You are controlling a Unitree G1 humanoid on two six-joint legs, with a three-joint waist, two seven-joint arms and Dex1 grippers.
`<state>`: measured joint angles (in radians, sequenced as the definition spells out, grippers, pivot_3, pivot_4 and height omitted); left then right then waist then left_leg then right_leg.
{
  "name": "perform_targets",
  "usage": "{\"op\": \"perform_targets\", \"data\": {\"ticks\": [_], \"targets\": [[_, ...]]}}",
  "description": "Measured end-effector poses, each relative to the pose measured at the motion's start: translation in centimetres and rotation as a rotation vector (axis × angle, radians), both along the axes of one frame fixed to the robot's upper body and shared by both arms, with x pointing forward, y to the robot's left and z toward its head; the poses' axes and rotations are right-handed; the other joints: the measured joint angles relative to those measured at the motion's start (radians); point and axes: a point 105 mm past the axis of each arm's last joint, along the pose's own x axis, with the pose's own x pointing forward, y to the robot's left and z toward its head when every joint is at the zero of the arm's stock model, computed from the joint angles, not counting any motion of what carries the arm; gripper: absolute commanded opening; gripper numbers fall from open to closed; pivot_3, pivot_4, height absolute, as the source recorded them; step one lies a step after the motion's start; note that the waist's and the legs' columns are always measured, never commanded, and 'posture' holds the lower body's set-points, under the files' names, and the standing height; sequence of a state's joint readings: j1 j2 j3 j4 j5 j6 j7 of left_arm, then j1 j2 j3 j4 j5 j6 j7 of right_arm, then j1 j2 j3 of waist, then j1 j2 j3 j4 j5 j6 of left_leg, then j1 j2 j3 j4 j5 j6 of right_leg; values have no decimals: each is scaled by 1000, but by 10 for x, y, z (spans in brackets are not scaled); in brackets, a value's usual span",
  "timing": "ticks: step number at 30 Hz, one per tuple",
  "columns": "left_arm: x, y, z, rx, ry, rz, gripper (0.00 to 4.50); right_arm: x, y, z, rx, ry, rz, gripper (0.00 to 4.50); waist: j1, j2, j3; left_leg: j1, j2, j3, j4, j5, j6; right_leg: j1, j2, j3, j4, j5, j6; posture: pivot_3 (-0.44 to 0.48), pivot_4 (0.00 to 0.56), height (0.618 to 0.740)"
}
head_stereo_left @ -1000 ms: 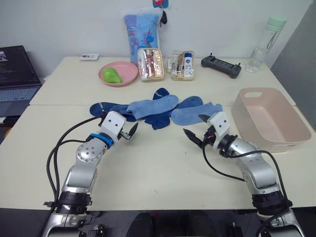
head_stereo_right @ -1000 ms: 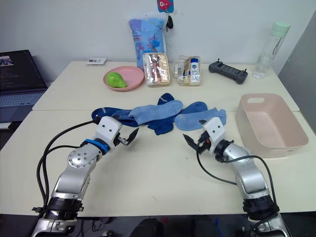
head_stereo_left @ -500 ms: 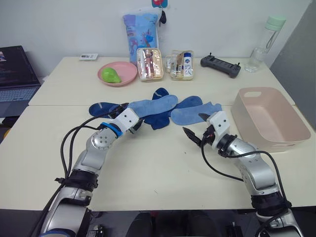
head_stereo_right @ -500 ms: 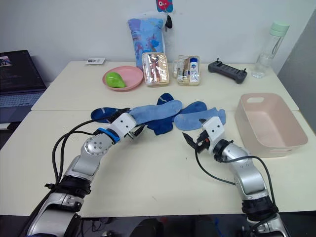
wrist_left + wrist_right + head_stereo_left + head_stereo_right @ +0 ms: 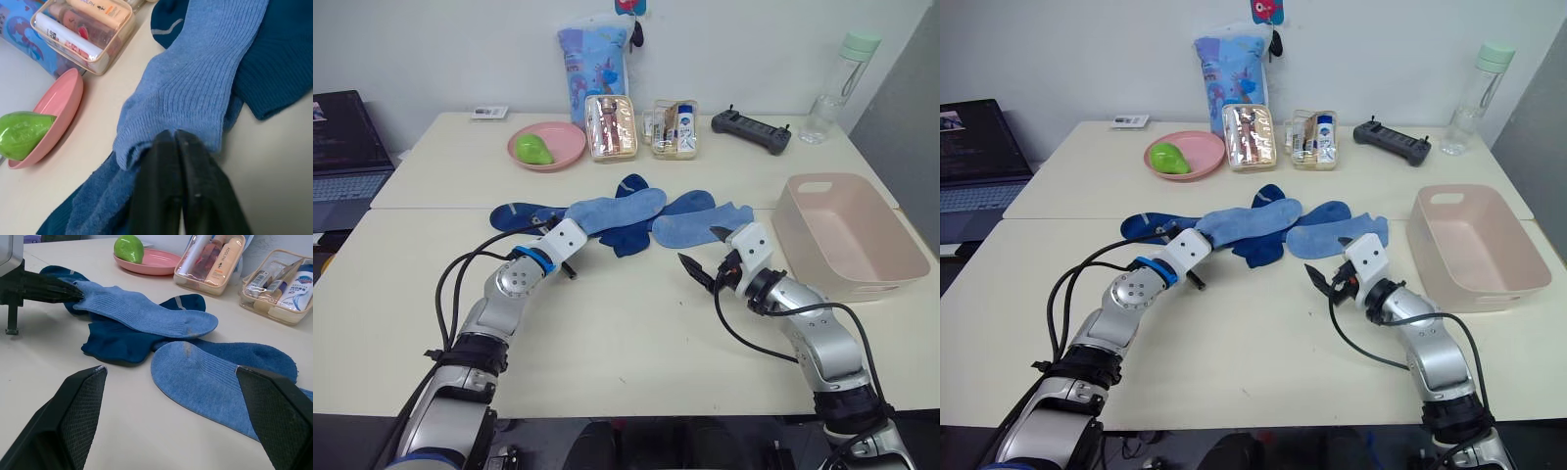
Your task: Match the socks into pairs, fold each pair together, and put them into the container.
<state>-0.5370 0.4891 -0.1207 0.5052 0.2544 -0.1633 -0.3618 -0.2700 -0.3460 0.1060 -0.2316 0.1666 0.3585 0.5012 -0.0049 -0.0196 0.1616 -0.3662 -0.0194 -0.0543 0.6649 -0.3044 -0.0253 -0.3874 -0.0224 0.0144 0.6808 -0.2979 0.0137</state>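
Several blue socks lie in a heap at mid-table. A medium blue sock (image 5: 617,209) sprawls on top of a dark navy sock (image 5: 631,237), and another blue sock (image 5: 700,227) lies to their right. My left gripper (image 5: 172,134) is shut on the medium blue sock's cuff (image 5: 146,142) at the heap's left end. My right gripper (image 5: 703,250) stands open just in front of the right-hand sock, with nothing between its fingers. The pale pink container (image 5: 881,279) sits at the far right, nothing inside it.
Along the back stand a pink plate (image 5: 563,147) with a green fruit, two clear toiletry boxes (image 5: 612,127), a tall blue patterned bag (image 5: 592,59), a black controller (image 5: 751,130) and a bottle (image 5: 837,83). A laptop (image 5: 342,147) sits at the far left.
My left gripper has reached forward into the left end of the sock heap and shut on the medium blue sock's cuff. The right arm has stayed where it was.
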Motion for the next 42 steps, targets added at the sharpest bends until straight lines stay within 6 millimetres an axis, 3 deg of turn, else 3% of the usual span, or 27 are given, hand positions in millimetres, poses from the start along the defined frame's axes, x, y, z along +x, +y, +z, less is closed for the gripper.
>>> {"op": "perform_targets", "data": {"ticks": [3, 6, 13, 22, 25, 31, 32, 42], "targets": [[-1, -6, 4, -27, -17, -30, 38, 0, 0, 0, 0, 1, 0, 4500, 0, 0, 0, 0, 0, 0, 0, 0, 0, 0, 0, 0, 0, 0, 0, 0, 150, 740], [-6, -15, 7, -58, -14, -92, 629, -1, -1, -2, -3, 6, -2, 4500, 0, 0, 0, 0, 0, 0, 0, 0, 0, 0, 0, 0, 0, 0, 0, 0, 150, 740], [-7, -15, -3, 11, 4, -86, 2786, -2, -3, -2, -24, 5, 11, 4500, 0, 0, 0, 0, 0, 0, 0, 0, 0, 0, 0, 0, 0, 0, 0, 0, 150, 740], [3, -4, -5, 52, 5, -31, 2786, -9, 1, 0, -49, -5, 62, 4500, 0, 0, 0, 0, 0, 0, 0, 0, 0, 0, 0, 0, 0, 0, 0, 0, 150, 740], [4, -4, -4, 50, -4, -31, 2217, -9, 1, 0, -49, -3, 61, 4500, 0, 0, 0, 0, 0, 0, 0, 0, 0, 0, 0, 0, 0, 0, 0, 0, 150, 740], [5, -7, 2, 49, -27, -45, 217, -10, 0, -5, -46, 10, 55, 4500, 0, 0, 0, 0, 0, 0, 0, 0, 0, 0, 0, 0, 0, 0, 0, 0, 150, 740], [5, -7, 2, 49, -28, -46, 50, -10, 0, -5, -46, 10, 55, 4500, 0, 0, 0, 0, 0, 0, 0, 0, 0, 0, 0, 0, 0, 0, 0, 0, 150, 740], [3, -11, 3, 33, -24, -80, 50, -10, 1, -5, -44, 10, 53, 4500, 0, 0, 0, 0, 0, 0, 1, 0, 0, 0, 0, 0, 0, 0, 0, 0, 150, 740]]}}
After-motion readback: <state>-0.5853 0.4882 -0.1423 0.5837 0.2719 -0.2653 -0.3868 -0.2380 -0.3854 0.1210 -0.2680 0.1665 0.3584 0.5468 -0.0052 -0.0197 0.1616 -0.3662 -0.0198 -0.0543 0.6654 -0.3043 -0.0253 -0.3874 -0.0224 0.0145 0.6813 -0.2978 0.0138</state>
